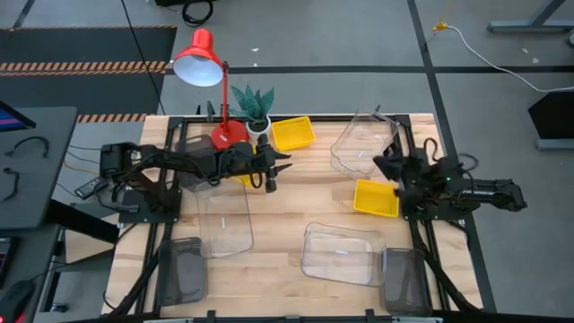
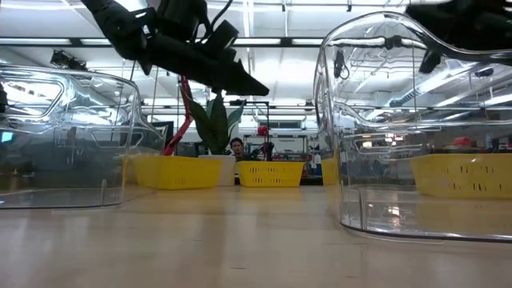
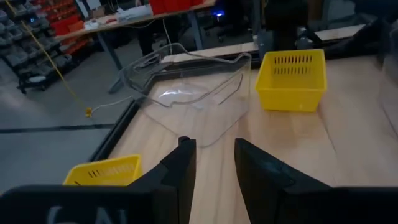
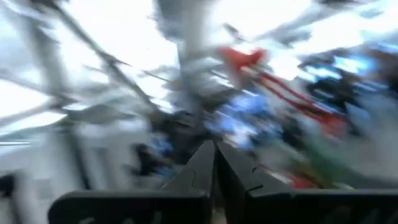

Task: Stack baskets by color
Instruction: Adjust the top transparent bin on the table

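The left gripper (image 1: 280,168) hangs above the table with its fingers (image 3: 180,165) parted and nothing between them. Just behind it, partly under the arm, lies a yellow basket (image 1: 240,178). Past its tips toward the far edge sits a second yellow basket (image 1: 293,133), turned slightly askew, its long side roughly along the table's far edge, empty. Beside the arm on the near side lies a clear basket (image 1: 224,220), long axis running from far to near.

The right gripper (image 1: 384,164) is clenched, fingers pressed together, well above the rim of a tilted clear basket (image 1: 360,144). Just nearward of it rests a third yellow basket (image 1: 377,198), empty. Farther nearward lies another clear basket (image 1: 343,253), long axis across the table. Two dark-grey baskets (image 1: 182,269) sit at the near corners, both lengthwise far to near.
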